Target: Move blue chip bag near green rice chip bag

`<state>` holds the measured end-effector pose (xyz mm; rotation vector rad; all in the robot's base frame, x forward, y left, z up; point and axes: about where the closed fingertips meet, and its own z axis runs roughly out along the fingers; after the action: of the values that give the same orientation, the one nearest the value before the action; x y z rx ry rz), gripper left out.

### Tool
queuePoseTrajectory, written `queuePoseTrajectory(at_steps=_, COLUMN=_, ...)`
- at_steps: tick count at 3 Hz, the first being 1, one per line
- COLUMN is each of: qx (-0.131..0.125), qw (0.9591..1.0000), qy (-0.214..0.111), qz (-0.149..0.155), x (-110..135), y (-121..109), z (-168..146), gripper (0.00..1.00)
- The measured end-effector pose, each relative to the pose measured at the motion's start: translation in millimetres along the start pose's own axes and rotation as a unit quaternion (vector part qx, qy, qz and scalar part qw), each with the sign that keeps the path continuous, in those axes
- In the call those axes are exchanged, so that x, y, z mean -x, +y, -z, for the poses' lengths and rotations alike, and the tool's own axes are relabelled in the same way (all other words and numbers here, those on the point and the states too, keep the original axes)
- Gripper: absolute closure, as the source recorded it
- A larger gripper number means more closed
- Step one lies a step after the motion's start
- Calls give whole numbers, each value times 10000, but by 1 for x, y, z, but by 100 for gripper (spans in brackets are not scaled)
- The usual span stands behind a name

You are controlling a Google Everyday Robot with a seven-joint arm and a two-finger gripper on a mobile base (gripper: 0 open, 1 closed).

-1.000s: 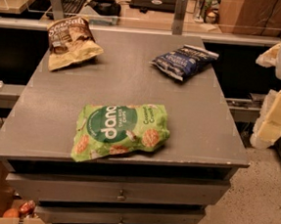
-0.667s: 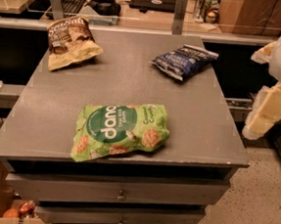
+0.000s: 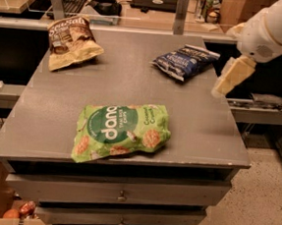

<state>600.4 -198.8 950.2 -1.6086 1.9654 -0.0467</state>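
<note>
While blue chip bag (image 3: 184,61) lies on table (image 3: 213,135), pincer (image 3: 230,77) hovers nr it; wide open.

Dim warm light from above; brightest on the pale claw (image 3: 230,77) by the table (image 3: 134,79) right edge.

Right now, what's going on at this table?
The robot's gripper hovers over the table's right edge, just right of the blue chip bag, holding nothing. That bag lies at the back right, well apart from the green rice chip bag near the front edge. A brown-and-yellow chip bag sits at the back left. The move is not yet done.
</note>
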Motion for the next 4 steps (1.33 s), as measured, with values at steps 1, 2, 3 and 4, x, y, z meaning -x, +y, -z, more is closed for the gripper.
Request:
queuePoseTrajectory(at_steps=1, qx=-131, qw=9988, qy=-460, qz=-46, x=25, y=-45, z=-35, gripper=0)
queuePoseTrajectory(at_steps=2, qx=-165, qw=9956, qy=-840, qz=-377, x=45, y=-70, z=-73, gripper=0)
queuePoseTrajectory(at_steps=3, qx=-225, qw=9911, qy=-1008, qz=-842, x=54, y=-83, z=-105, gripper=0)
queuePoseTrajectory(at_steps=4, qx=-204, qw=9877, qy=-957, qz=-1221, x=56, y=-82, z=-138, gripper=0)
